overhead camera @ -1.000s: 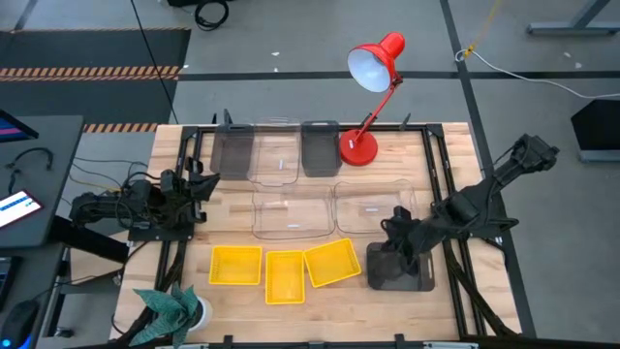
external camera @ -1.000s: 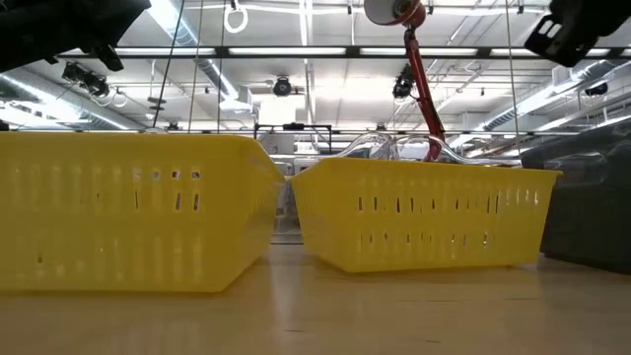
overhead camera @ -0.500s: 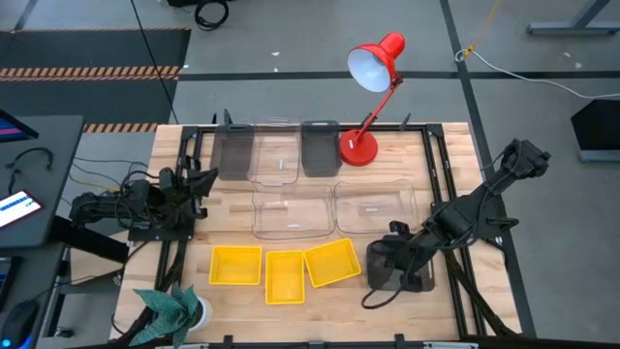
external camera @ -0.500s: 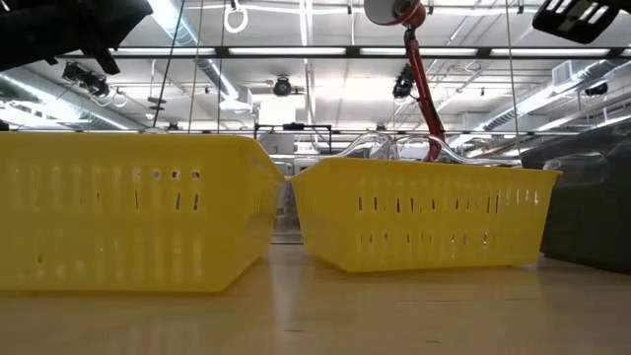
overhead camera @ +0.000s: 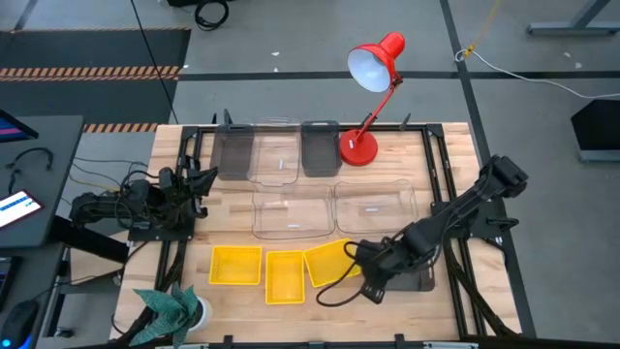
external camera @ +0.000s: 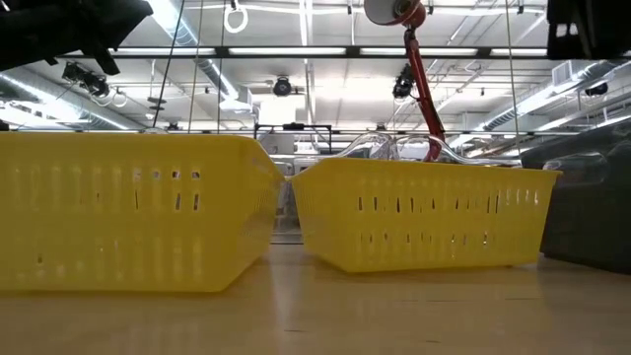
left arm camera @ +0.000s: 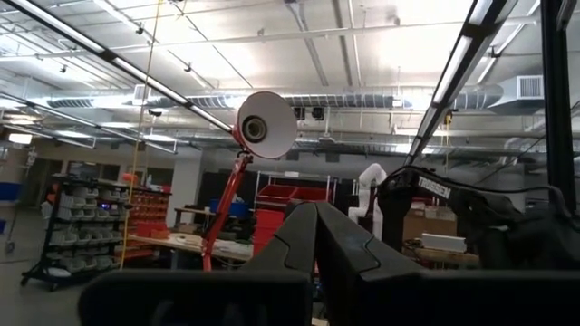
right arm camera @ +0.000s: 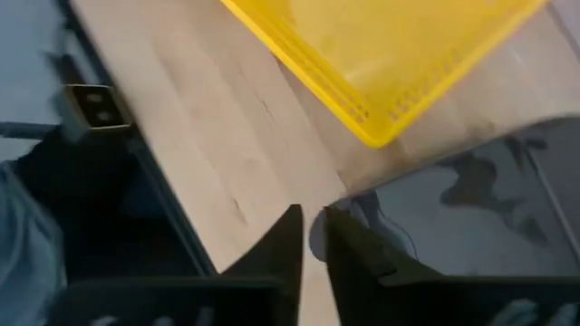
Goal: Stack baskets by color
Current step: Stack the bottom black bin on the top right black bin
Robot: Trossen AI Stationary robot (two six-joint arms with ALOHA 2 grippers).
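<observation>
From my remote station, the high view shows a pale wooden table (overhead camera: pixel 242 208) with plank grain and a dark metal frame around its edge. Three bright yellow baskets (overhead camera: pixel 284 269) of shallow, rounded-corner plastic sit side by side along the near edge; the rightmost yellow basket (overhead camera: pixel 329 262) lies skewed against its neighbours. In the low view their walls show rows of narrow vertical slots (external camera: pixel 424 212).

Behind them, two clear baskets (overhead camera: pixel 291 211) lie side by side in mid-table, glossy and transparent. At the far edge stand a smoke-tinted basket (overhead camera: pixel 232 152), another clear one (overhead camera: pixel 275 155) and a dark grey basket (overhead camera: pixel 319 147). A second dark grey basket (overhead camera: pixel 418 277), smooth-walled, rests at the near right, largely covered by the right arm.

The right gripper (overhead camera: pixel 368 260) hovers just beside the skewed yellow basket, between it and the near grey basket. In its wrist view the two dark fingers (right arm camera: pixel 288 244) stand narrowly apart with a slim gap, gripping nothing, above bare wood beside a yellow corner (right arm camera: pixel 381 136) and the grey basket's glossy floor (right arm camera: pixel 471 208).

The left gripper (overhead camera: pixel 199 186) waits at the table's left edge, fingers (left arm camera: pixel 299 237) pressed together and empty.

A red desk lamp (overhead camera: pixel 373 68) with a round base stands at the far edge; a green plant (overhead camera: pixel 170 308) sits at the near left corner.
</observation>
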